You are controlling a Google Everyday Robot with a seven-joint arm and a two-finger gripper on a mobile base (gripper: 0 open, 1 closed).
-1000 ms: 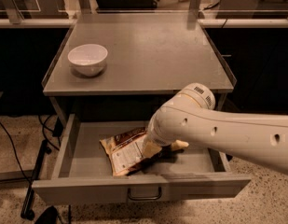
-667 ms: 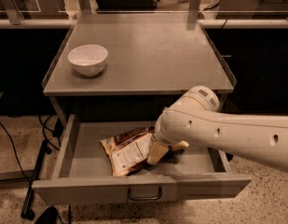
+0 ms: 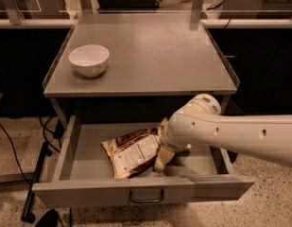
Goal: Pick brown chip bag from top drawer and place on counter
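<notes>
The brown chip bag (image 3: 133, 150) lies flat in the open top drawer (image 3: 145, 193), left of centre, with its white label panel facing up. My gripper (image 3: 165, 156) is down inside the drawer at the bag's right end and touches or overlaps that edge. The thick white arm (image 3: 230, 134) reaches in from the right and hides the right part of the drawer's inside. The grey counter (image 3: 150, 56) sits above the drawer.
A white bowl (image 3: 89, 59) stands on the counter's left side. A pale ledge with glass panels (image 3: 249, 20) runs behind the counter. Black cables and a dark stand (image 3: 34, 183) lie on the speckled floor at the left.
The arm and gripper have shifted a little to the right and down at the bag's right end. The bag has hardly moved.
</notes>
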